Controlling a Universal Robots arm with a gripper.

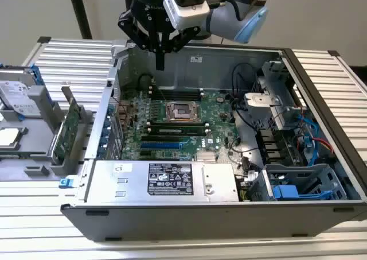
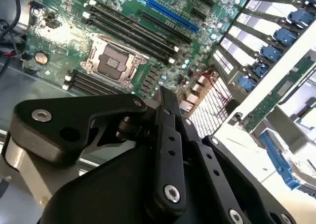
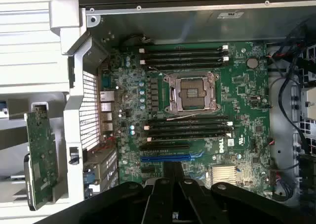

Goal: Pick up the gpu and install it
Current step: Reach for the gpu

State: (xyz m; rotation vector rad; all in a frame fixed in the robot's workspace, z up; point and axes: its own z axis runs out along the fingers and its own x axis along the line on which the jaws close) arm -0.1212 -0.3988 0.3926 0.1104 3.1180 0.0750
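hard drive (image 1: 17, 96): far on the exterior view's left, lying flat. Not our part.
gpu (image 1: 67, 129): stands on edge in a grey holder (image 1: 40, 151) on the desk (image 1: 69, 50), just outside the case's slotted end wall, green face showing. In the first wrist view the gpu (image 3: 42, 155) sits beside that same wall.
gripper (image 1: 161, 63): hovers over the far wall of the case (image 1: 229, 53), higher than the gpu, to the exterior view's right and well apart from it.
fingers (image 2: 165, 135): look pressed together with nothing between them. The linkage hides part of the tips in both wrist views, so treat that as probable.
motherboard (image 1: 218, 108): flat in the case floor with an empty socket. The blue slot (image 3: 165, 158) is free, with a black slot just beside it.
power supply (image 1: 166, 179): along the near wall, clear of the slot area.
step (my read): approach for the pick; card not touched yet.
doing it well: spread the fingers before descending. Come from above onto the card's top edge and pinch across its thin dimension near mid-length so it hangs level. Stay off the metal bracket and the holder's uprights, and lift straight up.
risk: an off-centre or skewed grip could tilt the card or drag the holder.
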